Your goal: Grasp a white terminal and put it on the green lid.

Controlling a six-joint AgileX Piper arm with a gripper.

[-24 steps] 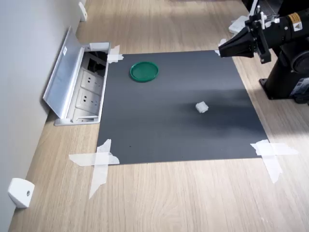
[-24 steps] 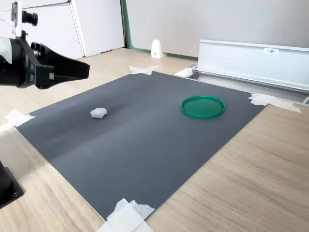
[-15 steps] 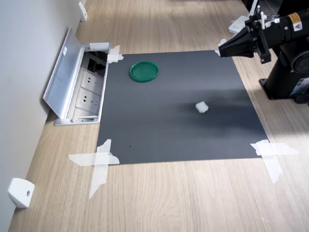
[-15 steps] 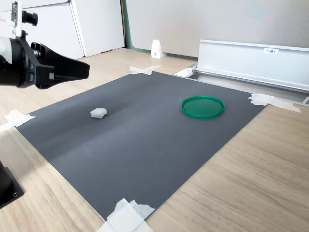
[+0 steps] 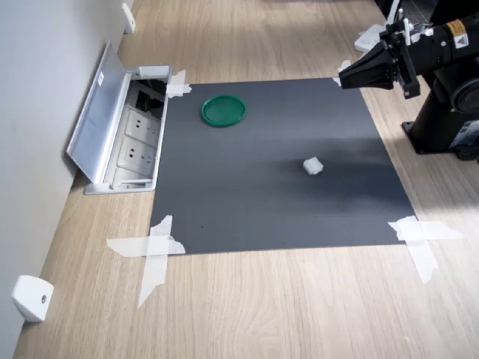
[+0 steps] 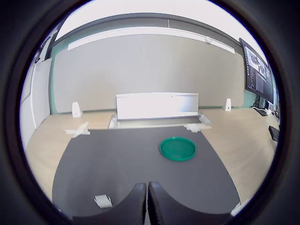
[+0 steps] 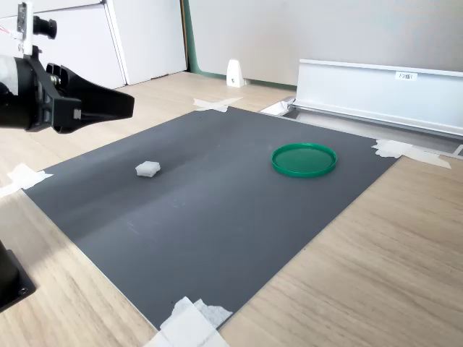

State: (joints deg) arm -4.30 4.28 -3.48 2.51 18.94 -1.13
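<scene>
The white terminal (image 5: 312, 166) (image 7: 147, 169) (image 6: 103, 200) lies alone on the dark mat, a small blocky piece. The green lid (image 5: 223, 110) (image 7: 304, 159) (image 6: 177, 148) rests flat on the mat nearer the silver socket box. My gripper (image 5: 343, 78) (image 7: 130, 103) (image 6: 146, 193) hovers in the air above the mat's edge, well clear of both. Its two black fingers are pressed together with nothing between them. The terminal is below and off to one side of the fingertips; the lid is farther ahead.
A silver desk socket box (image 5: 123, 134) with raised cover (image 7: 376, 90) borders the mat. White tape strips (image 5: 153, 250) hold the mat corners. A white wedge piece (image 5: 31, 298) sits on the wooden table top. The arm's black base (image 5: 449, 120) stands beside the mat.
</scene>
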